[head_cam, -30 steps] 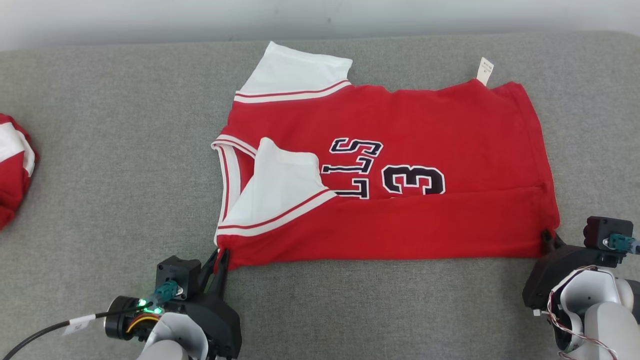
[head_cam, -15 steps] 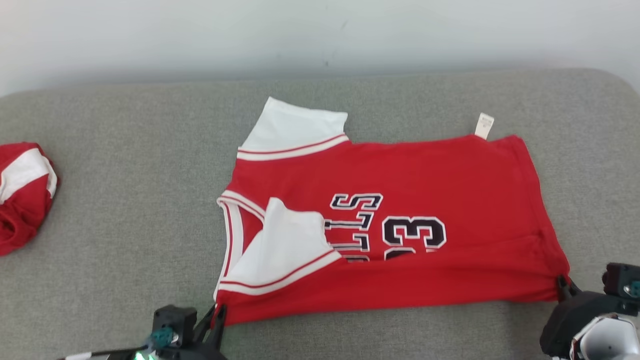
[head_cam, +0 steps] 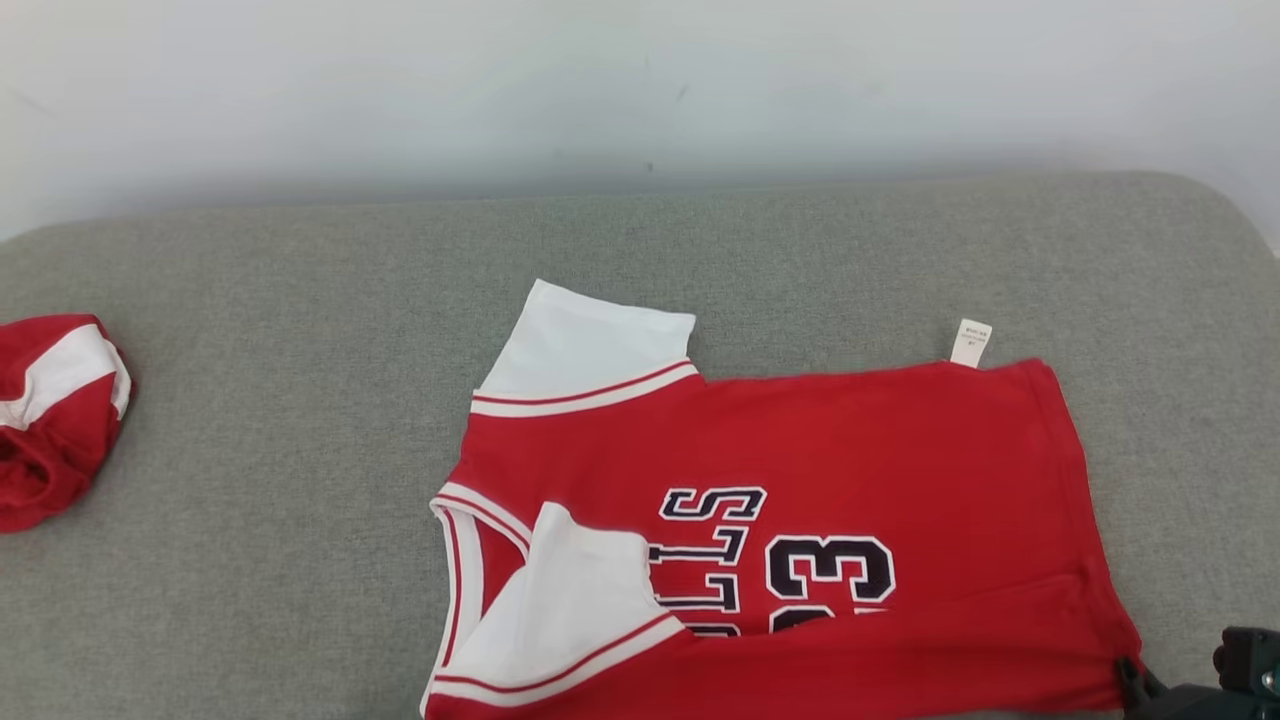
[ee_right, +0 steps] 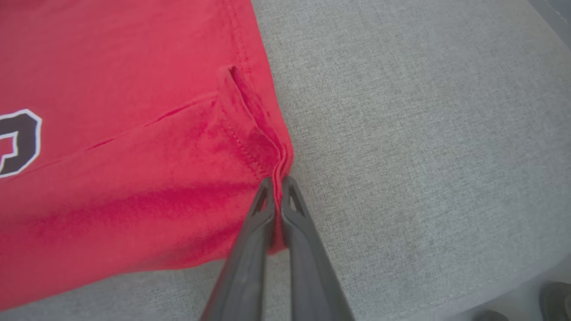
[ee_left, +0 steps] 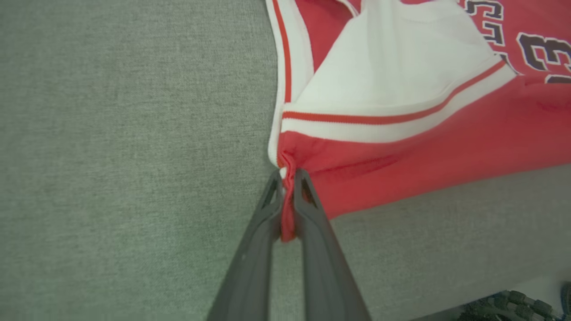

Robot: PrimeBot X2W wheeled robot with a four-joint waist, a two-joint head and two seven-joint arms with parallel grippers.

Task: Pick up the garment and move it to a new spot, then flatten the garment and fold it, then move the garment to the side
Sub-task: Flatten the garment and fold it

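Garment [head_cam: 800, 520]: red jersey with white sleeves, dark lettering and a numeral on the chest. It lies on the grey padded surface [head_cam: 300, 300], from the middle towards the right, close to the front edge. The neck points to the surface's left edge and the hem to its right edge.

Far sleeve [head_cam: 590, 345] lies flat, pointing to the back edge. Near sleeve [head_cam: 570, 590] is turned in over the chest. A white tag [head_cam: 970, 343] sticks out at the far hem corner.

We note a strip along the jersey's near side doubled over onto the body. Its edge covers the lower part of the lettering and the numeral.

Left gripper [ee_left: 287, 174]: both fingers pressed together on the near shoulder corner, just below the white-and-red trim. Red cloth is bunched between them, so it is clamped on the garment.

Right gripper [ee_right: 277, 180]: fingers likewise pinched on the near hem corner, with the stitched hem folded in between. It too grips the garment. In the head view its dark body sits at the lower right, touching that corner.

The near edge between the two grips throws a shadow on the surface. We read it as raised, though we cannot tell whether all of it is clear.

A second red-and-white cloth [head_cam: 55, 420] lies bunched at the left edge, well apart from the jersey.
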